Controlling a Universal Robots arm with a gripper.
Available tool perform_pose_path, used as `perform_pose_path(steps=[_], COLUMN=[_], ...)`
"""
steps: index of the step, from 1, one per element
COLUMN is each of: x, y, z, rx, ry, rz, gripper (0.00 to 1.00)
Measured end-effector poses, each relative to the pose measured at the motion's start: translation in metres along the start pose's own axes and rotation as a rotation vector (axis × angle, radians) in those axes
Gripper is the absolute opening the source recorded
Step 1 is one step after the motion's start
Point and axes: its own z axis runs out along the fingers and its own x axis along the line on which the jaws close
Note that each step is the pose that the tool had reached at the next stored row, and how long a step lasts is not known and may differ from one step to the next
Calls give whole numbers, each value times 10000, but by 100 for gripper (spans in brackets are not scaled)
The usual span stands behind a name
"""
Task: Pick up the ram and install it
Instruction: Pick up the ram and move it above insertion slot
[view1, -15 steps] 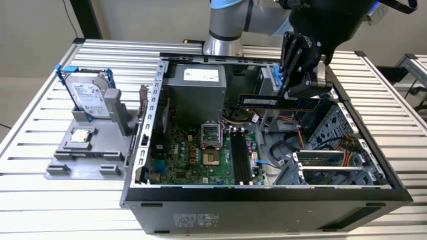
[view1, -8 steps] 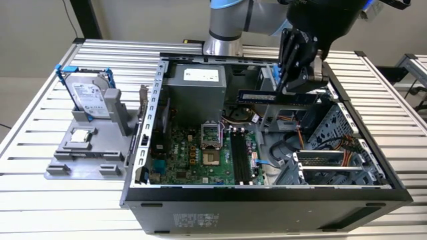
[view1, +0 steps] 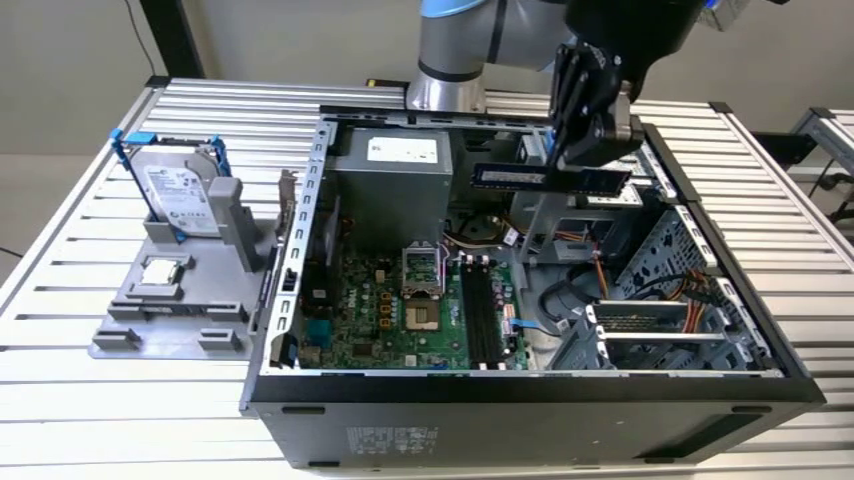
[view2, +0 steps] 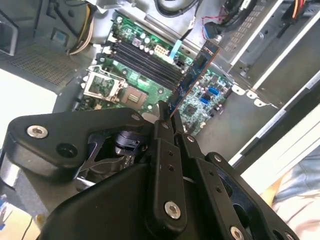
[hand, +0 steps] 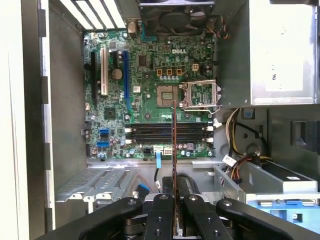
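Gripper (view1: 581, 160) clenched on ram (view1: 514, 177), upper right of exterior view, above open case (view1: 534, 385). Exterior view shows ram broadside, roughly level, well above motherboard (view1: 387, 310). Same view shows hard drive (view1: 180, 195) upright in grey holder (view1: 167, 300), left of frame. First wrist view: ram edge-on, thin line across memory slots (hand: 150, 135). Second wrist view: bluish face, tilted over board.

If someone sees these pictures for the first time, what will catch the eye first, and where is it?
The black pincer over the open computer case, shut on the ram, a thin dark stick held in the air. Below lies the green motherboard with its long black memory slots. At the exterior view's left, a silver hard drive stands upright in a grey holder.
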Motion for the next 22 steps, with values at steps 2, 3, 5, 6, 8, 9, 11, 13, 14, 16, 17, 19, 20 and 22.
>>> perform_pose_path(steps=[2, 3, 5, 6, 8, 9, 11, 13, 14, 16, 17, 19, 20, 22], x=[-48, -71, -102, -111, -123, -130, -139, -139, -140, -142, -142, -142, -142, -142], y=[2, 3, 5, 5, 6, 6, 6, 7, 7, 7, 7, 7, 7, 7], z=[1, 1, 0, 0, 0, 0, 0, 0, 0, 0, 0, 0, 0, 0], rx=[0, 0, 0, 0, 0, 0, 0, 0, 0, 0, 0, 0, 0, 0], ry=[-1, 0, 1, 0, 1, 0, 1, 1, 0, 0, 0, 0, 0, 0], rz=[0, 0, 0, -1, -1, 0, -1, -1, 0, 0, -1, 0, 0, -1], gripper=[0, 0, 0, 0, 0, 0, 0, 0, 0, 0, 0, 0, 0, 0])
